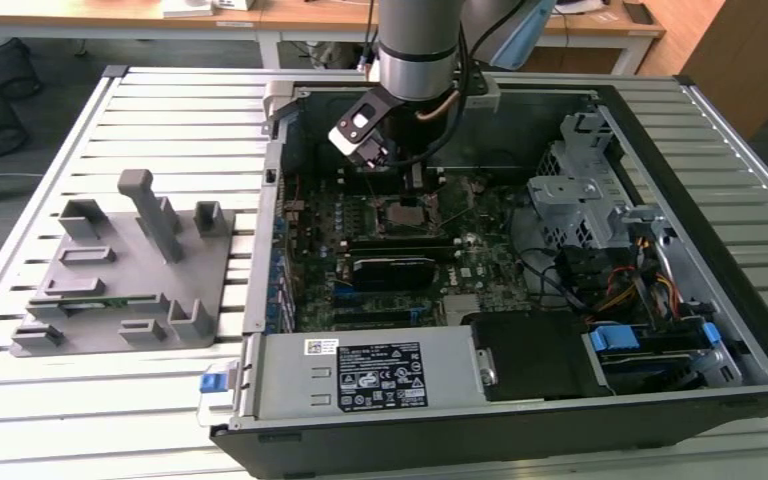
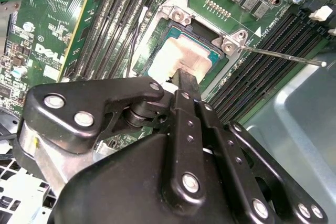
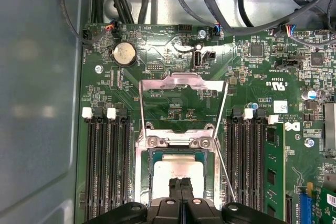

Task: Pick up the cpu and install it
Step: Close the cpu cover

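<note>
Squarely in the open socket (image 3: 143, 182) on the motherboard (image 3: 173, 108) lies the cpu (image 3: 173, 174), flat, its silver-grey top facing up and its thin pale rim inside the socket's frame. In both wrist views the gripper (image 2: 186, 74) stands right over it, the two black fingers (image 3: 176, 190) pressed together with only a hairline seam between them and nothing clamped. Their shared tip comes down on the middle of the chip's top, toward one edge in the second wrist view. Whether the tip touches the metal or hangs just above it cannot be told.

Beyond the chip, the socket's metal load plate (image 3: 181, 82) is swung open away from the gripper, and the thin wire lever (image 2: 278, 55) is unlatched and sticks out to one side. Rows of black memory slots (image 3: 107, 166) flank the socket on both sides, and a coin battery (image 3: 125, 53) sits farther along the board.

In the exterior view the arm (image 1: 418, 50) reaches down into an open computer case (image 1: 704, 120) lying on a slatted table (image 1: 157, 110). A grey parts fixture (image 1: 131, 270) rests well apart, at the exterior view's left.
</note>
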Robot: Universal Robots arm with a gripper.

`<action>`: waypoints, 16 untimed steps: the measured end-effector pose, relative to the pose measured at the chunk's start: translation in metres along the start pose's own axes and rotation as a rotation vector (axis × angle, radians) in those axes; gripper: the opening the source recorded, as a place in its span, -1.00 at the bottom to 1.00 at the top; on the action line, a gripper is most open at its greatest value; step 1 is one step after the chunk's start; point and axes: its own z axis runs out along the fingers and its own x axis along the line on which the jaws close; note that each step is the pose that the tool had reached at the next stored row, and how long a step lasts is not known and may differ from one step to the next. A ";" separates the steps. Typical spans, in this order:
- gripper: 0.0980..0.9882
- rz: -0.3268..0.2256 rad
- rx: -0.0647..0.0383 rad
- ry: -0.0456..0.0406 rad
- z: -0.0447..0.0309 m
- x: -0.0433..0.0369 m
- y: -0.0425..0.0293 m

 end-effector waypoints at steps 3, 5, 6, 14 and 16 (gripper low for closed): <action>-0.98 0.000 0.000 0.0000 -0.0004 0.0000 0.0000; -0.98 0.000 0.000 -0.0001 -0.0007 0.0000 0.0000; -0.98 0.000 0.000 -0.0003 -0.0010 0.0000 0.0000; -0.98 0.000 0.000 -0.0002 -0.0024 -0.0001 0.0001; -0.98 0.000 0.000 -0.0001 -0.0028 0.0000 0.0002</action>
